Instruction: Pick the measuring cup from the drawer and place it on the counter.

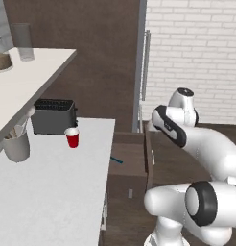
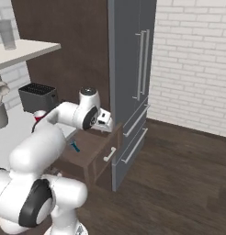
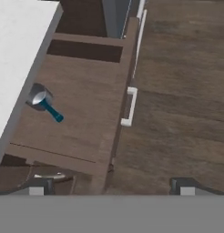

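The cup (image 3: 38, 97) lies in the open drawer (image 3: 82, 113), tucked against the desk (image 3: 18, 50) edge, its teal handle pointing away from the desk and slightly toward the tool (image 3: 111, 185) in the hand view. The tool hangs above the drawer front, jaws wide apart and empty. The cup lies off to its desk side, so the next move is probably sideways and down.

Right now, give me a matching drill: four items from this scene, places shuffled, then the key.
Items:
1. measuring cup
2. red cup
3. toaster
4. gripper

Places:
A. on the counter, beside the toaster
B. open, above the drawer front
C. inside the open drawer, near the counter edge
D. at the back of the counter

Pairs: 1-C, 2-A, 3-D, 4-B
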Robot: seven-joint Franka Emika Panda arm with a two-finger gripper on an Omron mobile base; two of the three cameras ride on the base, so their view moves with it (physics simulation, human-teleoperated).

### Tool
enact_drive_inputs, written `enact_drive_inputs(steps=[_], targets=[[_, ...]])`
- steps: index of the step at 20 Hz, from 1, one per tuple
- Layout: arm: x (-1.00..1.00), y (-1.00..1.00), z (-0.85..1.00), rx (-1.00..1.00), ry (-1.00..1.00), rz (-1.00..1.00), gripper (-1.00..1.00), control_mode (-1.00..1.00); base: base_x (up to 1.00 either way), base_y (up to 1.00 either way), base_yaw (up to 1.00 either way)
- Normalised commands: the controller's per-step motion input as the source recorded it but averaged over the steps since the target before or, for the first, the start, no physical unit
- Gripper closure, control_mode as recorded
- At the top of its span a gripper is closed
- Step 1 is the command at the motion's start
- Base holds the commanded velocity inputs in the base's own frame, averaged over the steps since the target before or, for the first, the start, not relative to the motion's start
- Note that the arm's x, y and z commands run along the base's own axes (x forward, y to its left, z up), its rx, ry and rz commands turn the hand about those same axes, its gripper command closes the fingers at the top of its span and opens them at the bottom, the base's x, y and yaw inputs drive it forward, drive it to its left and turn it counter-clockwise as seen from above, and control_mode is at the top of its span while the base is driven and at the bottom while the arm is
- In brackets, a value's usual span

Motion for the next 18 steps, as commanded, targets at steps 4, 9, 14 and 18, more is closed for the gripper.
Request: enact_drive_inputs(steps=[4,9,14,18], targets=[[0.36,0.04,-0.9,0.0,-0.11,-0.01,-1.0,-1.0,0.0,0.0,0.0],[0.6,0.17,-0.77,0.0,0.02,-0.08,-1.0,-1.0,0.0,0.0,0.0],[0.61,0.14,-0.61,-0.02,0.03,-0.04,-1.0,-1.0,0.0,0.0,0.0],[0.55,0.0,-0.1,-0.03,0.0,-0.04,-1.0,-1.0,0.0,0.0,0.0]])
